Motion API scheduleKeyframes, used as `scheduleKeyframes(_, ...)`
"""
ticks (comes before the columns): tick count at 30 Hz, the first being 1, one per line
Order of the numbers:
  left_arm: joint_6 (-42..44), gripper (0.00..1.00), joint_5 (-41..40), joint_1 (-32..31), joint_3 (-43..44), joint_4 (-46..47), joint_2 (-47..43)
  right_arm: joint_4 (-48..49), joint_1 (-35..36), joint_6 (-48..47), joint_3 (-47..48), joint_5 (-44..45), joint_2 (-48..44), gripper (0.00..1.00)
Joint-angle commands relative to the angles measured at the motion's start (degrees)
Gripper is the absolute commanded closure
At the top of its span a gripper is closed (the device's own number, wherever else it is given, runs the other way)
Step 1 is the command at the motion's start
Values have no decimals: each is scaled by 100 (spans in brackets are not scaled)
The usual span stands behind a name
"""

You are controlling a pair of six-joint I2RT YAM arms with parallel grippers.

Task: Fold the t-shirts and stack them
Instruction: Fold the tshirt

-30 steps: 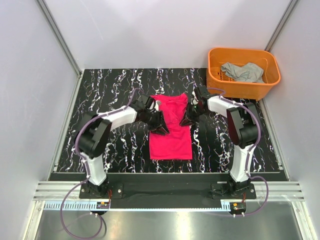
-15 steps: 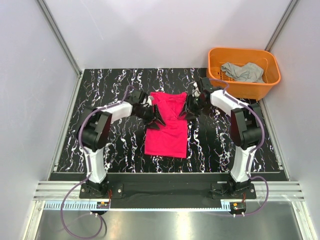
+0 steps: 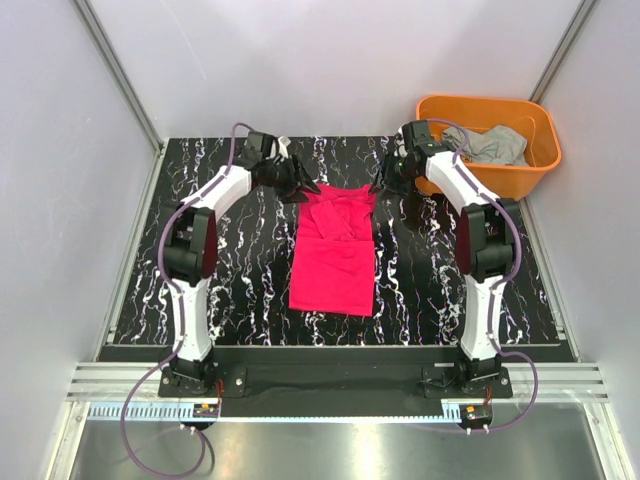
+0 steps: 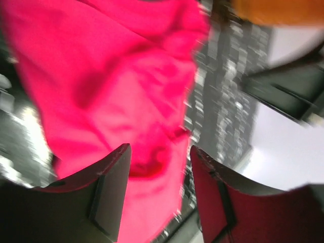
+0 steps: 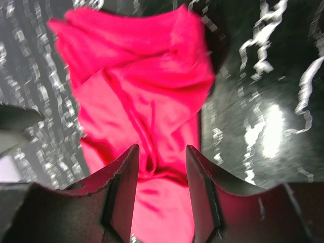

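Note:
The magenta-red t-shirt [image 3: 335, 255] lies on the black marbled table as a narrow strip, rumpled at its far end, where the sides are turned in. My left gripper [image 3: 298, 188] hovers open by its far left corner. My right gripper [image 3: 386, 184] is open by the far right corner. In the left wrist view the red fabric [image 4: 116, 86] shows beyond the open gripper [image 4: 159, 169], with nothing gripped. The right wrist view shows the same cloth [image 5: 147, 91] past the open gripper [image 5: 162, 174]. The grey t-shirt [image 3: 488, 143] lies crumpled in the orange basket [image 3: 500, 182].
The orange basket stands at the far right corner, close behind my right arm. Grey walls enclose the marbled table [image 3: 230, 270] on the left, far and right sides. A metal rail runs along the near edge by the arm bases.
Both grippers have opened, let go of the red shirt and moved from its middle to its far corners. The shirt now lies a little further left, with its far end bunched.

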Motion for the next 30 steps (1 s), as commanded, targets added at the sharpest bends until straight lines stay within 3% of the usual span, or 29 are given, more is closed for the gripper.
scheduleKeyframes(1, 236, 46, -502, -23, 397, -450, 532, -251, 26, -295, 564, 541, 214, 51)
scheduleKeyframes(9, 324, 40, -749, -14, 642, -459, 1050, -419, 26, -375, 960, 419, 619, 50)
scheduleKeyframes(22, 61, 55, -696, -14, 1074, -450, 1481, -489, 26, -340, 1215, 287, 874, 50)
scheduleKeyframes(30, 25, 88, -871, -23, 1022, -450, 1070, -559, 26, -305, 1443, 270, 1102, 50)
